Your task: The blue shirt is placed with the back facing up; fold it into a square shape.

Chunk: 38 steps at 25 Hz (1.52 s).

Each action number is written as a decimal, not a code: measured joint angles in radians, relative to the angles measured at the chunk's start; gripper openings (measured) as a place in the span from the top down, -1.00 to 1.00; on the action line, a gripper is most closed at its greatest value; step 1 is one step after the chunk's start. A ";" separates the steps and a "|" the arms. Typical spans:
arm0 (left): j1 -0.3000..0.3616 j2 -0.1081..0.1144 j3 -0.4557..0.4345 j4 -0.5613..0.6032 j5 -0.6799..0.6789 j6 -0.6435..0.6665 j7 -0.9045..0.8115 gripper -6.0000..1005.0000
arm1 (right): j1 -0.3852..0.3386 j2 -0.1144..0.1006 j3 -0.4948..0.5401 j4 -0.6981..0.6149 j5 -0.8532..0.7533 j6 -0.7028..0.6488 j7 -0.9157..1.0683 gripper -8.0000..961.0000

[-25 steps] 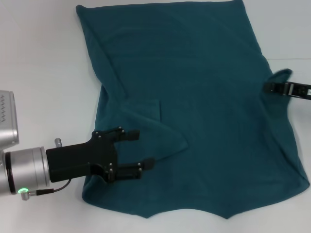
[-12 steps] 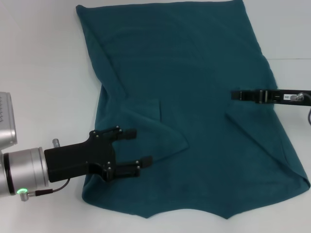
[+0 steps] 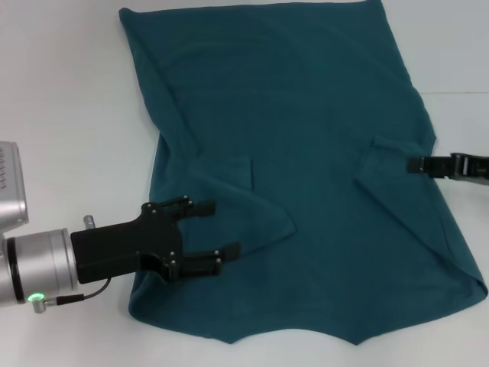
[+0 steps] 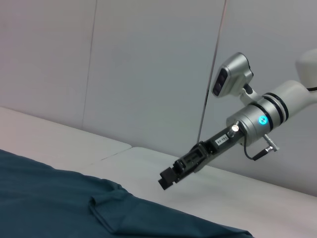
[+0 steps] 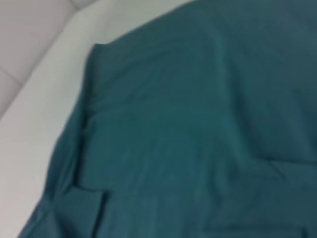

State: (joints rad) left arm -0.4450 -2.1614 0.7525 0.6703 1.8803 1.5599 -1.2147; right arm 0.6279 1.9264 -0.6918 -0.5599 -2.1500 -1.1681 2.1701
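One blue shirt (image 3: 306, 168) lies spread flat on my white tabletop (image 3: 69, 99), filling most of the space in front of me. Both its sleeves are folded inward onto the body: one flap on my left side, one on my right. My left hand (image 3: 205, 229) hovers over the shirt's near left part, just beside the folded left sleeve, its two fingers spread apart and grasping nothing. My right hand (image 3: 416, 164) sits at the shirt's right edge, next to the folded right sleeve; I cannot tell whether its fingers are parted or pressed together. In the left wrist view that same right hand (image 4: 168, 177) hangs just above the tabletop, off the cloth.
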 joint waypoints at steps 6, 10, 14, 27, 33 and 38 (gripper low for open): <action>-0.004 0.000 0.001 0.000 0.000 0.000 0.000 -0.68 | -0.023 -0.005 -0.003 0.007 -0.021 -0.002 0.029 -0.39; -0.005 0.000 0.000 0.000 0.000 0.000 0.000 -0.68 | -0.035 -0.002 -0.004 0.013 -0.022 -0.002 0.029 -0.39; -0.006 0.000 -0.001 0.000 0.002 -0.010 0.000 -0.68 | -0.051 0.005 -0.004 0.013 -0.022 -0.002 0.029 -0.39; -0.008 -0.001 0.005 -0.001 0.002 -0.021 0.001 -0.68 | -0.069 0.024 -0.005 0.015 -0.022 -0.002 0.021 -0.39; -0.008 -0.001 0.004 -0.002 0.002 -0.021 0.005 -0.68 | -0.057 0.056 -0.005 0.015 -0.021 -0.003 0.006 -0.38; -0.005 -0.002 0.000 -0.002 0.003 -0.021 0.006 -0.68 | -0.035 0.084 -0.005 0.015 -0.015 -0.034 -0.023 -0.38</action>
State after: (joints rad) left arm -0.4497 -2.1629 0.7521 0.6688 1.8832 1.5385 -1.2089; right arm 0.5926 2.0102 -0.6964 -0.5451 -2.1649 -1.2023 2.1472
